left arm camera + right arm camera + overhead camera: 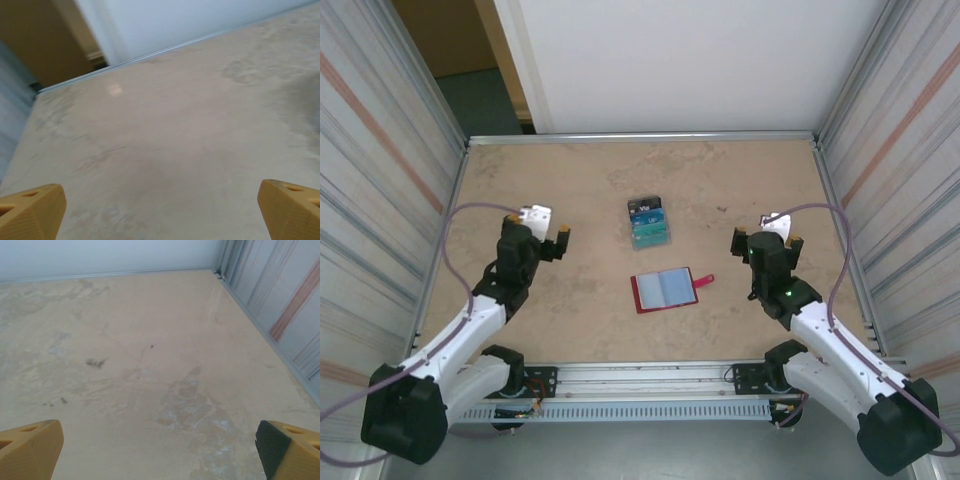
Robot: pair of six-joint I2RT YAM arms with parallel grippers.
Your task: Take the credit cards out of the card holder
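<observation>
The red card holder [665, 290] lies open and flat on the table in the top view, its pale bluish sleeves up and its snap tab pointing right. Just behind it rests a small pile of blue, teal and dark navy credit cards [648, 223]. My left gripper [542, 234] hovers to the left of both, open, nothing between its yellow fingertips [31, 212]. My right gripper [766, 236] is off to the right, also open and empty, with fingertips [30, 450] wide apart over bare table.
The beige tabletop [580, 180] is walled by corrugated metal panels left [380, 170] and right [900, 150], with a white back panel [680, 60]. A metal rail [640, 380] runs along the near edge between the arm bases.
</observation>
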